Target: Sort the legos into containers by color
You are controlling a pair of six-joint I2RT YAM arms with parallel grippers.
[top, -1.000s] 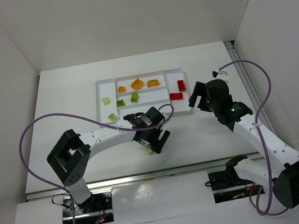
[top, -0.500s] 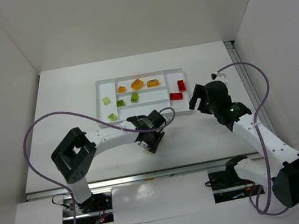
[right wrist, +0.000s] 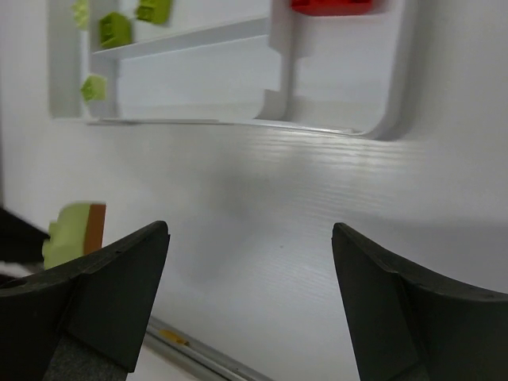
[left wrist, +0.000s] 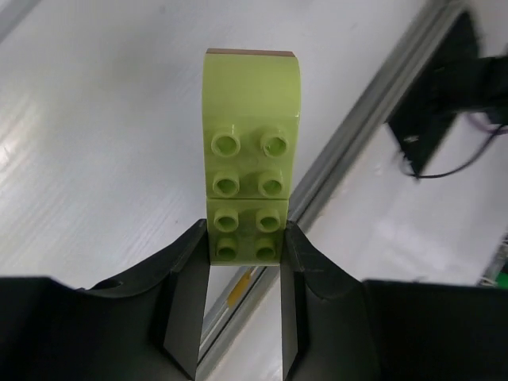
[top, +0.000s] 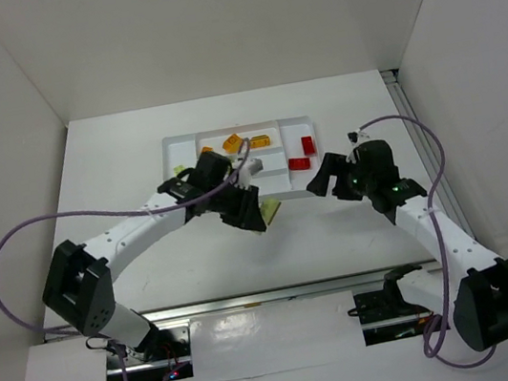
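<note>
Just off the near edge of the tray [top: 274,161], the light green lego [left wrist: 250,159], down on the table [top: 116,174] a second ago, juts lengthwise straight out of the left gripper [left wrist: 244,238] clamped on its end, studs toward the wrist, the right gripper [right wrist: 250,270] spread wide.
</note>
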